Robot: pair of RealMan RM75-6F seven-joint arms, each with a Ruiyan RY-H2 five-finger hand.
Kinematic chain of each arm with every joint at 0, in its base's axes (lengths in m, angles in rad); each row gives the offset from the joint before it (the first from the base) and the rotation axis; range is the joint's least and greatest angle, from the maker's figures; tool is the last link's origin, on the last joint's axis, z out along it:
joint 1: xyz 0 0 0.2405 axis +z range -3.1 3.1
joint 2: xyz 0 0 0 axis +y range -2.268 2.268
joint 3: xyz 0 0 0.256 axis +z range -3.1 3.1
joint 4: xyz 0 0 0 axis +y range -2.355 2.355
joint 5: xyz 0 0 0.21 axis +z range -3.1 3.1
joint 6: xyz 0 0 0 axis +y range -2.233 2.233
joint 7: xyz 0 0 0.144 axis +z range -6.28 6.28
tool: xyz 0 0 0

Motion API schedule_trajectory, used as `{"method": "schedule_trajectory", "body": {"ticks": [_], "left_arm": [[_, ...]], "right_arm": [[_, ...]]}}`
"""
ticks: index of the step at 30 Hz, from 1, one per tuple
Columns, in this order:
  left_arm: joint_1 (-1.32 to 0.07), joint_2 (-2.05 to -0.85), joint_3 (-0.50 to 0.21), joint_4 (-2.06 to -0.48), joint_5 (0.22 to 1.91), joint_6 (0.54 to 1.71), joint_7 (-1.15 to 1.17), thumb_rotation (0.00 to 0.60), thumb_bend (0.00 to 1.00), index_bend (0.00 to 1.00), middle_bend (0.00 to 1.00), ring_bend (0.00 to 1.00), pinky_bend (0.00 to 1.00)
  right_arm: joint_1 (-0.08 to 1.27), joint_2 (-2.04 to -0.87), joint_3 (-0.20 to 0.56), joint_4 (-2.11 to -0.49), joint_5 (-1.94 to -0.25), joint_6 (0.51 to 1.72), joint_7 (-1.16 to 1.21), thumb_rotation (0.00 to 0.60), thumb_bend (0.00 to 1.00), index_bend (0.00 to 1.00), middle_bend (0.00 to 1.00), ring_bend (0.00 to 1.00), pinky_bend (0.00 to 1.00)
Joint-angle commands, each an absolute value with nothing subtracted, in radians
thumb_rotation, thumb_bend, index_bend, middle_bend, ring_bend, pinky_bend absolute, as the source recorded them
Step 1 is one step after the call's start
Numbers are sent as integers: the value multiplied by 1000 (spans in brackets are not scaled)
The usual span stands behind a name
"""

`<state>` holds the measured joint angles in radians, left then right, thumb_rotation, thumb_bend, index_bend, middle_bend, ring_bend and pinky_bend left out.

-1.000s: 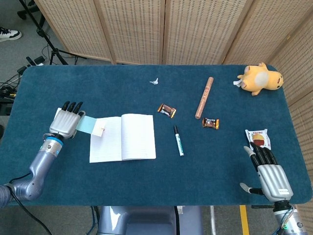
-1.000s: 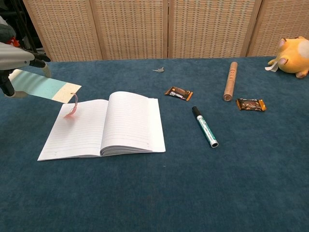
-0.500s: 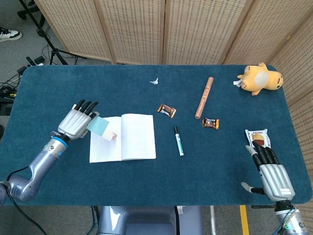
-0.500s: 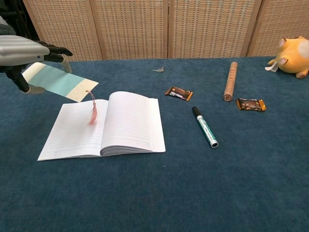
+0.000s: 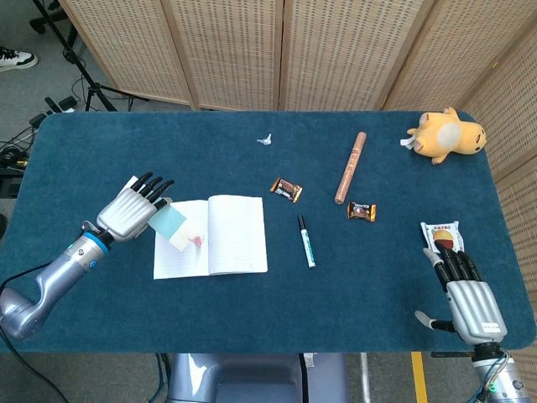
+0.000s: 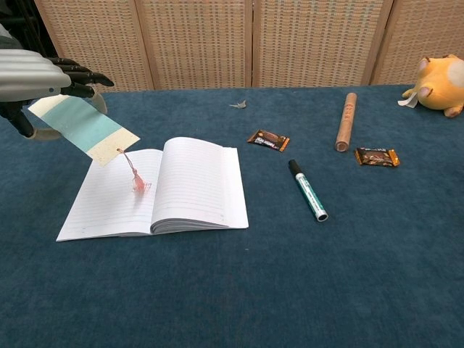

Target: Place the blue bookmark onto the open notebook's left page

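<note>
The open notebook lies on the blue table, left of centre. My left hand hovers at the notebook's left edge and holds the blue bookmark by its upper end. The bookmark slants down toward the left page, its cream tip just above the paper. Its pink tassel touches the left page. My right hand rests open on the table at the near right, holding nothing.
A green marker lies right of the notebook. Two candy bars, a brown tube, a snack packet, a yellow plush toy and a scrap of paper are spread over the table.
My left hand has carried the bookmark rightward over the notebook's left edge and tilted it down. The tassel now touches the left page. My right hand has not moved.
</note>
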<state>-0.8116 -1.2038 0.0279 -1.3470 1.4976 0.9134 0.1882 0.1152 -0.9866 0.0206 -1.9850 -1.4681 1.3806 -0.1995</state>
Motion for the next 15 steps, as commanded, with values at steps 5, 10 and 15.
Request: {"method": "schedule_trajectory", "body": {"ticks": [5, 10, 15], "left_arm": [[-815, -1232, 61, -1231, 1648, 1003, 56, 600, 372, 335, 0, 0, 0], [-822, -1256, 79, -1185, 1719, 1040, 25, 600, 371, 349, 0, 0, 0], [-823, -1281, 93, -1150, 1752, 1055, 3, 600, 370, 350, 0, 0, 0]], "right_arm": [[115, -989, 23, -1982, -1463, 1382, -202, 600, 105, 0, 0, 0, 1], [114, -990, 25, -1981, -1459, 1383, -202, 600, 105, 0, 0, 0, 1], [112, -988, 28, -1979, -1456, 1388, -197, 600, 105, 0, 0, 0, 1]]}}
